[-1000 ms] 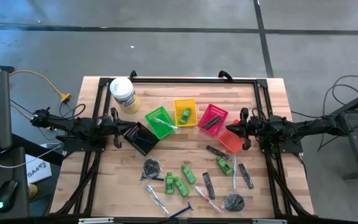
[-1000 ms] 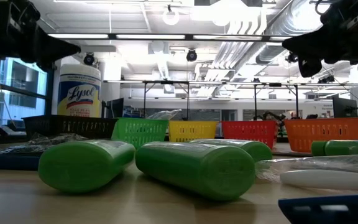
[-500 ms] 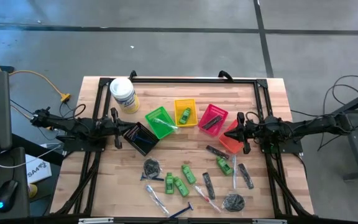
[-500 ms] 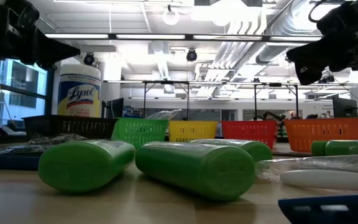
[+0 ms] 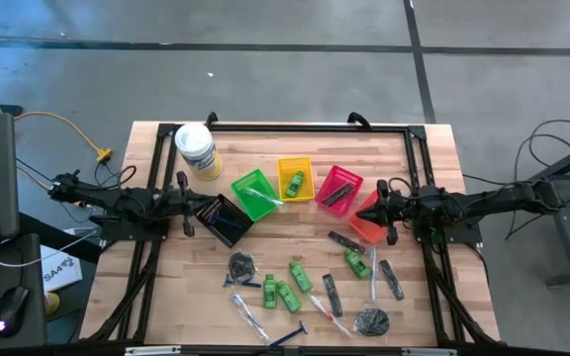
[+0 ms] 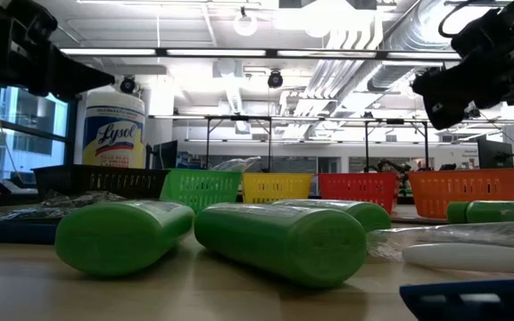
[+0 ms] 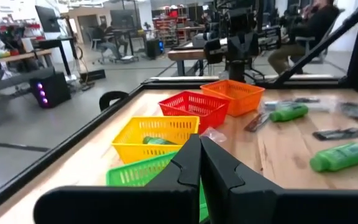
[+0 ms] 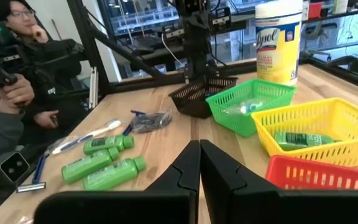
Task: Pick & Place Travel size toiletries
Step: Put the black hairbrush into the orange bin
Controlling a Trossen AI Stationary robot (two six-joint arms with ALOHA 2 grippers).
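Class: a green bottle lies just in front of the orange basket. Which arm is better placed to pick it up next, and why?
Probably the right. Its gripper hovers, shut, over the orange basket, close to that green bottle. The left gripper sits by the black basket, across the table.

Baskets [image 5: 295,179] in a row across mid-bench [image 5: 265,302]; toiletries [image 5: 300,277] scattered in front; tub [image 5: 196,150] behind at left; one bottle [image 5: 295,183] inside a basket.

black basket [image 5: 224,219] has something blue in it
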